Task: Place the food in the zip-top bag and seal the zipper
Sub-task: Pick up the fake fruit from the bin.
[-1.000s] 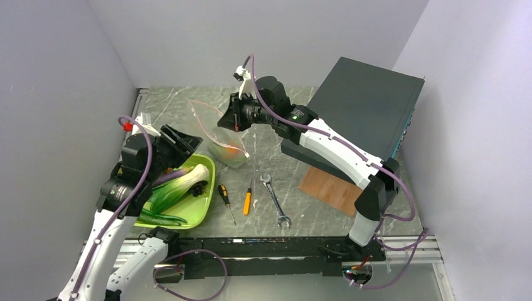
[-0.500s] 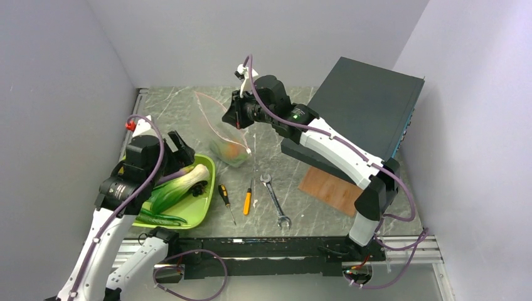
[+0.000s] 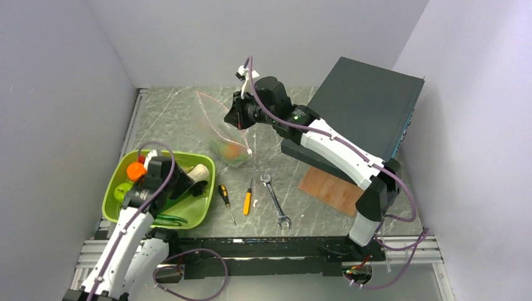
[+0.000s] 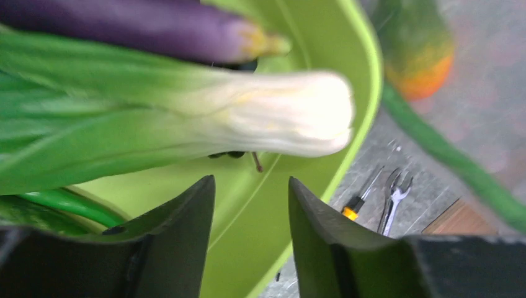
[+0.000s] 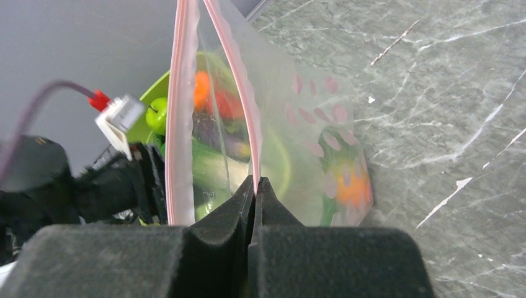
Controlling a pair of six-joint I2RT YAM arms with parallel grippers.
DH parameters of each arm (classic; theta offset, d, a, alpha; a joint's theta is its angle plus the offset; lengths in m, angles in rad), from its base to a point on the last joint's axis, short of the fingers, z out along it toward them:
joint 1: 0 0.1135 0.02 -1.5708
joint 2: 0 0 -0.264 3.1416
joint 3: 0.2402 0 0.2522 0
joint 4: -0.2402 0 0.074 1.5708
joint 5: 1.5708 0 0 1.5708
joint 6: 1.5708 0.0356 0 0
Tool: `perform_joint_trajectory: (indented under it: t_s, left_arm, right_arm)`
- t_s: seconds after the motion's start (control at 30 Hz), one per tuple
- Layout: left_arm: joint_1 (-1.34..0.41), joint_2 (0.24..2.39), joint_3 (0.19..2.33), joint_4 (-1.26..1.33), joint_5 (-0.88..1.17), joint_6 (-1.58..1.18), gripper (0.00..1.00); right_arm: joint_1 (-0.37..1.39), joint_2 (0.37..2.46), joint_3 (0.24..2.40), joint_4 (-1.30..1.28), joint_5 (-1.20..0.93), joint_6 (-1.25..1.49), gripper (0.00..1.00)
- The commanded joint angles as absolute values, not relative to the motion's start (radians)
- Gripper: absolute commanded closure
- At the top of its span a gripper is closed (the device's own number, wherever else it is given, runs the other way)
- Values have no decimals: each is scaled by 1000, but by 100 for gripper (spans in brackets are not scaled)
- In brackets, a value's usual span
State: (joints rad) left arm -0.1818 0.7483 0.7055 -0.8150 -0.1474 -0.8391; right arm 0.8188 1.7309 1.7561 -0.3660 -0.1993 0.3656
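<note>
The clear zip-top bag (image 3: 219, 133) hangs tilted at mid table with orange and green food (image 3: 231, 152) in its lower end. My right gripper (image 3: 237, 119) is shut on one side of its pink zipper (image 5: 239, 68) and holds the mouth up; the mouth gapes open (image 5: 182, 93). My left gripper (image 4: 250, 186) is open and empty, low over the lime-green tray (image 3: 111, 202). The tray holds a bok choy (image 4: 186, 124), a purple eggplant (image 4: 136, 25), an orange ball (image 3: 136, 170), a green apple (image 3: 122, 191) and a curved green piece (image 3: 168, 219).
Two screwdrivers (image 3: 224, 195) (image 3: 248, 202) and a wrench (image 3: 276, 202) lie right of the tray. A black box (image 3: 367, 106) and a brown board (image 3: 329, 188) stand at the right. Grey walls close in the left, back and right.
My left arm has pulled back toward the near edge and dropped low over the tray, uncovering the orange ball and apple. My right gripper has kept its hold on the zipper and shifted slightly back.
</note>
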Motion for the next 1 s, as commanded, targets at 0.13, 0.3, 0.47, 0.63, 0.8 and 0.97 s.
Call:
perform_joint_trajectory:
  t_s: [0.13, 0.3, 0.47, 0.63, 0.8, 0.97]
  left_arm:
    - [-179, 489, 357, -489, -66, -1118, 49]
    - [-179, 512, 291, -374, -80, -1069, 46]
    - [-179, 527, 225, -257, -80, -1080, 42]
    - [-179, 548, 247, -291, -123, -1070, 40]
    - [-179, 587, 252, -336, -131, -1094, 45]
    - [-179, 643, 276, -366, -140, -1070, 44]
  right_arm:
    - [819, 1684, 1744, -332, -204, 359, 100]
    - [818, 1693, 1741, -326, -221, 372, 100]
    - [818, 1689, 1739, -319, -224, 380, 100]
    - [818, 1690, 1740, -318, -229, 384, 100]
    - [819, 1700, 1746, -316, -244, 392, 100]
    - [819, 1700, 1745, -312, -245, 394, 100]
